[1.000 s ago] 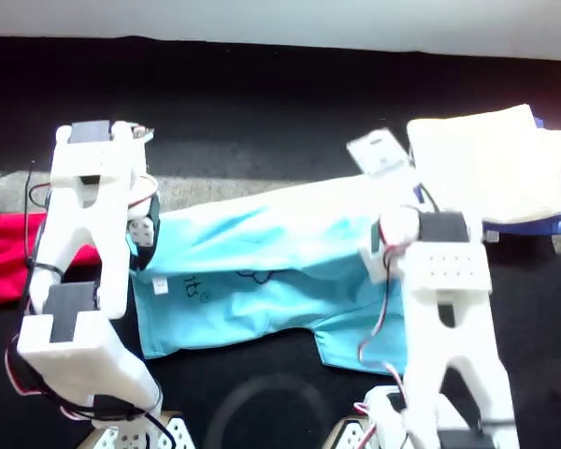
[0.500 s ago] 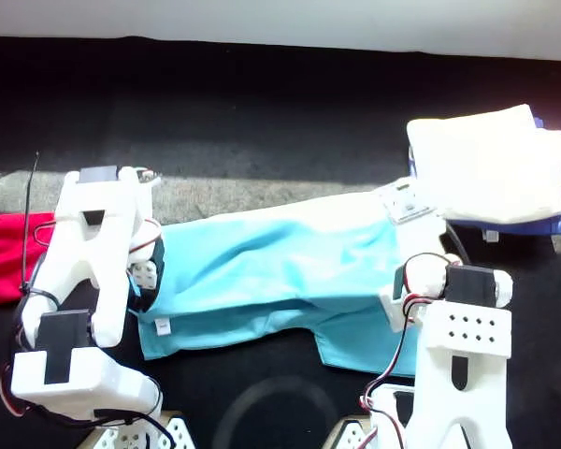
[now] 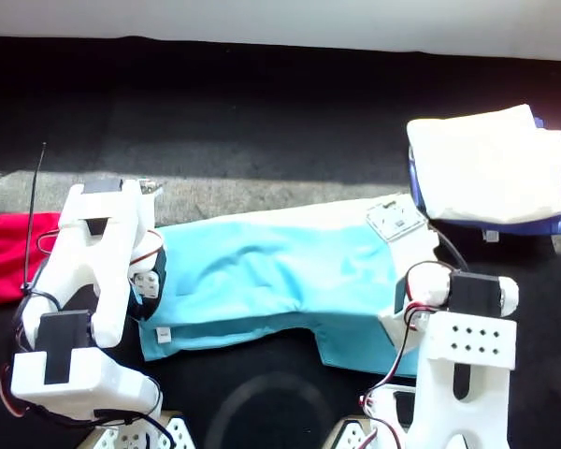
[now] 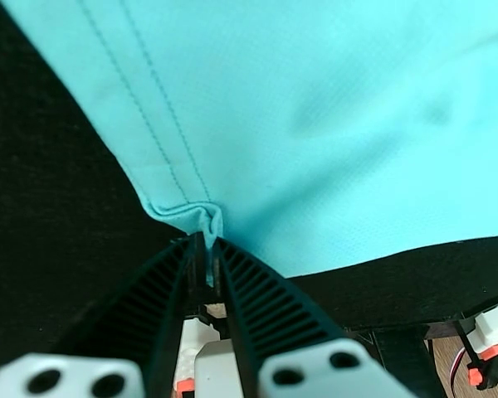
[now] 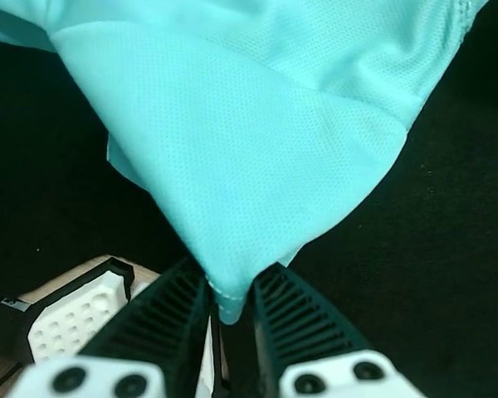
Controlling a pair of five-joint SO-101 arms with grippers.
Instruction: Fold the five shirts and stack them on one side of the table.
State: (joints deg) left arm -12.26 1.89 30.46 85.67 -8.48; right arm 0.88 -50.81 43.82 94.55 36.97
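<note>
A turquoise shirt [image 3: 271, 281] lies stretched across the middle of the black table, folded lengthwise on itself. At its left end my left gripper [image 3: 150, 282] is shut on it. The left wrist view has the black ribbed fingers [image 4: 174, 282] pinching a puckered bit of the stitched hem [image 4: 206, 217]. My right gripper [image 3: 404, 297] is at the shirt's right end, shut on a bunched corner of the cloth [image 5: 232, 282]. Both ends are lifted a little off the table.
A folded white shirt [image 3: 486, 168] rests on a folded blue one [image 3: 533, 225] at the back right. A red shirt [image 3: 5, 257] lies crumpled at the left edge. Bare black table [image 3: 262, 103] stretches behind the turquoise shirt.
Both arms have drawn back toward the front of the table with the shirt's edge. The cloth has folded over itself, and the print seen earlier is now covered.
</note>
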